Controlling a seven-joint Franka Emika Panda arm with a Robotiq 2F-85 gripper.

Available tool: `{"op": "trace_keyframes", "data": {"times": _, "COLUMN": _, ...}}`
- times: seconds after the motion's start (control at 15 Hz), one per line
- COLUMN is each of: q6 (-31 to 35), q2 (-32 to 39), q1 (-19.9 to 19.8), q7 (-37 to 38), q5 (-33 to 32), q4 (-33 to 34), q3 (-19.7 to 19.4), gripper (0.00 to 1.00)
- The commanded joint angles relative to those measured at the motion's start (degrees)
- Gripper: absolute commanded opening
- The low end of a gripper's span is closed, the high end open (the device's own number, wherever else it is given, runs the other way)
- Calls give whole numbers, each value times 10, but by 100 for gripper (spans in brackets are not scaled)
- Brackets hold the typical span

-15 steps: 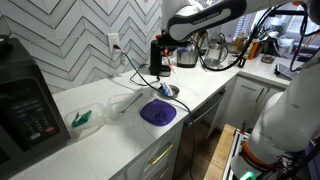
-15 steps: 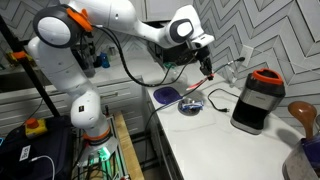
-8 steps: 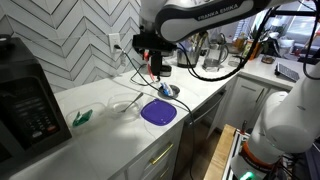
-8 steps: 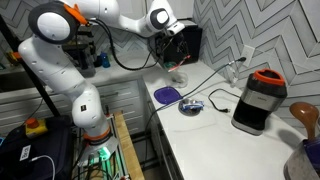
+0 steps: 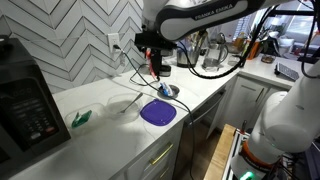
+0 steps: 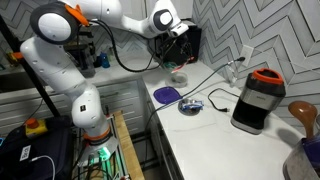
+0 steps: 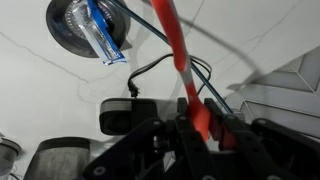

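Note:
My gripper (image 7: pixel 203 118) is shut on a long red utensil (image 7: pixel 175 40), whose handle is pinched between the two fingers while the rest points away over the white counter. In both exterior views the gripper (image 5: pixel 154 62) (image 6: pixel 177 58) hangs above the counter near the herringbone wall. The red utensil (image 5: pixel 153 70) points downward from it. A small silver bowl (image 7: pixel 70 25) holding a blue-and-clear item (image 7: pixel 101 32) sits apart from the utensil tip. A purple plate (image 5: pixel 158 112) (image 6: pixel 166 94) lies near the counter's front edge, next to the silver bowl (image 5: pixel 168 90) (image 6: pixel 193 105).
A clear glass bowl (image 5: pixel 122 103) and a green item (image 5: pixel 81 118) lie further along the counter, beside a black microwave (image 5: pixel 25 105). Black cables (image 7: pixel 150 65) run across the counter. A black appliance with a red top (image 6: pixel 253 98) and a wooden spoon (image 6: pixel 301 113) stand nearby.
The arm has lifted the red utensil away from the silver bowl and swung it toward the microwave. Over the last half second it has moved a little.

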Motion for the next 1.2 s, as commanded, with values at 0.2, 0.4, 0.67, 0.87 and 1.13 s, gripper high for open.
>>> {"op": "trace_keyframes", "data": {"times": 0.2, "q6": 94, "q2": 132, "q1": 11, "q7": 22, "q5": -24, "q4": 65, "q3": 1, "gripper": 5}}
{"op": "trace_keyframes", "data": {"times": 0.4, "q6": 128, "q2": 171, "q1": 40, "q7": -12, "q5": -5, "q4": 92, "q3": -2, "gripper": 5}}
{"op": "trace_keyframes", "data": {"times": 0.67, "q6": 130, "q2": 171, "q1": 69, "q7": -68, "q5": 24, "q4": 86, "q3": -5, "gripper": 5}}
{"op": "trace_keyframes", "data": {"times": 0.87, "q6": 123, "q2": 170, "q1": 81, "q7": -86, "q5": 52, "q4": 75, "q3": -5, "gripper": 5}}
{"op": "trace_keyframes", "data": {"times": 1.13, "q6": 156, "q2": 208, "q1": 88, "q7": -82, "q5": 49, "q4": 87, "q3": -9, "gripper": 5}}
